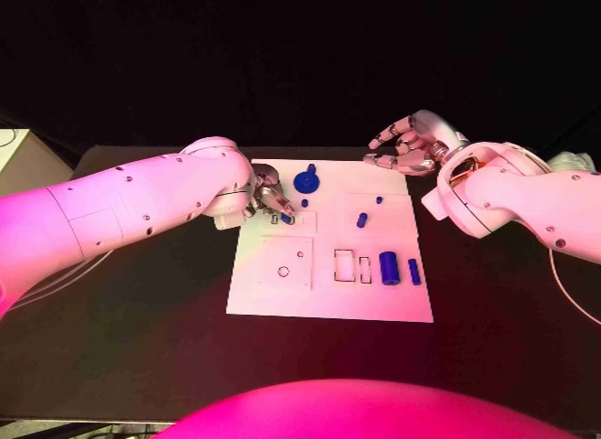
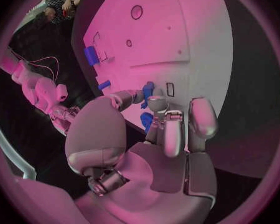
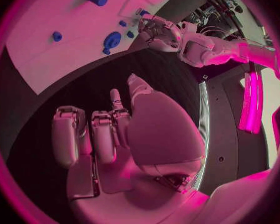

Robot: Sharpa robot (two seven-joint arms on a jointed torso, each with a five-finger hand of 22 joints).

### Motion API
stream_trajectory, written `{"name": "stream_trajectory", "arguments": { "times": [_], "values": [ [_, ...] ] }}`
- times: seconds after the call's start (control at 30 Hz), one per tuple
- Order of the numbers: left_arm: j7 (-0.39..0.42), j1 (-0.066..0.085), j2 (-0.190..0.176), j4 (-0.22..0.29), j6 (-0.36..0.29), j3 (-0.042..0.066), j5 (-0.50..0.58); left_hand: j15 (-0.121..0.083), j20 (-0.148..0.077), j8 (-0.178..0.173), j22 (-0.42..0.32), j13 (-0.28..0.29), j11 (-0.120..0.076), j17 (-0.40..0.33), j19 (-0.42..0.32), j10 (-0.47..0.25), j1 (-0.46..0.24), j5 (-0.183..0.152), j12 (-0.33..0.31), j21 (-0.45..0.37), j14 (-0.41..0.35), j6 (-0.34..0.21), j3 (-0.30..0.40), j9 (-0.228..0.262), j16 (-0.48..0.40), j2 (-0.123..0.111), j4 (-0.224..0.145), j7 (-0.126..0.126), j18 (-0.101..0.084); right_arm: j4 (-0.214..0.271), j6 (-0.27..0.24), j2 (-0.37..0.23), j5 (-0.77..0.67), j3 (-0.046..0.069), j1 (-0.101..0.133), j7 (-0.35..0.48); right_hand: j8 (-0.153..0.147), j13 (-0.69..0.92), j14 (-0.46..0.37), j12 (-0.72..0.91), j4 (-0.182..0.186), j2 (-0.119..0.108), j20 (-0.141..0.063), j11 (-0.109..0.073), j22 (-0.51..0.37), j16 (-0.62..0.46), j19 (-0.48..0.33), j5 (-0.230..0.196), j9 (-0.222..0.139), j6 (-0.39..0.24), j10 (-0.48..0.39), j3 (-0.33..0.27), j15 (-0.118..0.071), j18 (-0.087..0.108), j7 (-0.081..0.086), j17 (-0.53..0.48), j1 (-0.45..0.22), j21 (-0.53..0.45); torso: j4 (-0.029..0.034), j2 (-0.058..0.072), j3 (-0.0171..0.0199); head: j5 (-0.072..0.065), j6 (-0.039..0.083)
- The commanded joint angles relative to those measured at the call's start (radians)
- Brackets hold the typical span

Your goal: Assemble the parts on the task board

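While the right hand is idling off the board, fingers loosely curled on nothing, the left hand is pinching a blue part near the top-left slot; next it probably needs lining up and pressing in.

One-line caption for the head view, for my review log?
Left hand pinches a blue part over the task board; right hand hangs empty beyond it.
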Motion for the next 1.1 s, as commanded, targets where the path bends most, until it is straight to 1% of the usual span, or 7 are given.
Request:
{"name": "stream_trajectory", "arguments": {
  "times": [0.03, 0.17, 0.23, 0.5, 0.67, 0.9, 1.1],
  "values": [
    [0.008, 0.000, -0.002, 0.007, -0.037, 0.001, -0.006, -0.008, 0.003, 0.003, 0.001, 0.001, -0.004, 0.263, 0.006, 0.005, 0.008, 0.003, -0.003, 0.006, 0.106, 0.070, 0.165, 0.150, 0.006, 0.016, -0.170, -0.061, -0.013, -0.001, 0.008, 0.000, -0.009, 0.000, -0.001, 0.003, 0.005, 0.155, 0.095, -0.003, 0.002, 0.002, 0.001, -0.003, 0.143, -0.004, 0.043, 0.005, 0.001, -0.009, -0.006, 0.006, 0.000, 0.001, 0.000, 0.231, -0.007, -0.006, 0.0004, 0.000, 0.0002, 0.001, -0.001],
    [0.010, 0.000, -0.004, 0.012, -0.051, 0.001, -0.007, -0.008, 0.003, 0.003, 0.001, 0.001, -0.004, 0.263, 0.006, 0.005, 0.008, 0.003, -0.003, 0.006, 0.106, 0.070, 0.165, 0.150, 0.006, 0.016, -0.170, -0.061, -0.013, -0.001, 0.009, 0.001, -0.009, 0.000, -0.002, 0.003, 0.005, 0.155, 0.095, -0.003, 0.002, 0.002, 0.001, -0.003, 0.143, -0.004, 0.043, 0.005, 0.001, -0.009, -0.006, 0.006, 0.000, 0.001, 0.000, 0.231, -0.007, -0.006, 0.0005, 0.000, -0.0003, 0.001, -0.003],
    [0.011, 0.000, -0.004, 0.013, -0.055, 0.001, -0.007, -0.008, 0.003, 0.003, 0.001, 0.001, -0.004, 0.263, 0.006, 0.005, 0.008, 0.003, -0.003, 0.006, 0.106, 0.070, 0.165, 0.150, 0.006, 0.016, -0.170, -0.061, -0.013, -0.001, 0.009, 0.001, -0.009, 0.000, -0.002, 0.003, 0.005, 0.155, 0.095, -0.003, 0.002, 0.002, 0.001, -0.003, 0.143, -0.004, 0.043, 0.005, 0.001, -0.009, -0.006, 0.006, 0.000, 0.001, 0.000, 0.231, -0.007, -0.006, 0.0001, 0.000, 0.0003, 0.001, -0.003],
    [0.012, 0.000, 0.000, 0.009, -0.052, 0.000, -0.007, -0.008, 0.002, 0.003, 0.002, -0.002, -0.004, 0.263, 0.007, 0.005, 0.009, 0.003, -0.004, 0.006, 0.106, 0.071, 0.165, 0.150, 0.006, 0.016, -0.171, -0.062, -0.013, -0.002, 0.010, 0.002, -0.009, 0.000, -0.002, 0.002, 0.005, 0.155, 0.095, -0.003, 0.002, 0.002, 0.001, -0.003, 0.143, -0.004, 0.043, 0.005, 0.001, -0.009, -0.006, 0.006, 0.000, 0.001, 0.000, 0.231, -0.007, -0.006, -0.0018, 0.001, 0.0007, 0.000, -0.006],
    [0.013, -0.002, 0.004, 0.005, -0.048, -0.004, -0.007, -0.008, 0.002, 0.003, 0.002, -0.002, -0.004, 0.263, 0.007, 0.005, 0.009, 0.003, -0.004, 0.006, 0.106, 0.071, 0.165, 0.150, 0.006, 0.016, -0.171, -0.062, -0.013, -0.002, 0.011, 0.002, -0.009, 0.000, -0.003, 0.001, 0.005, 0.155, 0.095, -0.003, 0.002, 0.002, 0.001, -0.003, 0.143, -0.004, 0.043, 0.005, 0.001, -0.009, -0.006, 0.006, 0.000, 0.001, 0.000, 0.231, -0.007, -0.006, -0.0005, 0.000, -0.0004, -0.001, -0.007],
    [0.012, -0.002, 0.009, 0.005, -0.048, -0.007, -0.021, -0.008, 0.002, 0.003, 0.002, -0.001, -0.004, 0.263, 0.007, 0.006, 0.009, 0.002, -0.004, 0.006, 0.106, 0.071, 0.165, 0.150, 0.006, 0.017, -0.172, -0.062, -0.013, -0.001, 0.012, 0.001, -0.010, 0.000, -0.003, 0.000, 0.005, 0.155, 0.095, -0.003, 0.002, 0.002, 0.001, -0.003, 0.143, -0.004, 0.043, 0.005, 0.001, -0.009, -0.006, 0.006, 0.000, 0.001, 0.000, 0.231, -0.007, -0.006, 0.0007, -0.001, 0.0005, -0.001, -0.007],
    [0.011, -0.004, 0.015, 0.000, -0.044, -0.007, -0.024, -0.008, 0.002, 0.003, 0.002, -0.001, -0.004, 0.263, 0.007, 0.006, 0.009, 0.002, -0.004, 0.006, 0.106, 0.071, 0.165, 0.150, 0.006, 0.017, -0.172, -0.062, -0.013, -0.001, 0.014, 0.002, -0.010, 0.000, -0.003, 0.000, 0.005, 0.155, 0.095, -0.003, 0.002, 0.002, 0.001, -0.003, 0.143, -0.004, 0.043, 0.005, 0.001, -0.009, -0.006, 0.006, 0.000, 0.001, 0.000, 0.231, -0.007, -0.006, -0.0015, -0.001, 0.0002, 0.001, -0.007]
  ]
}}
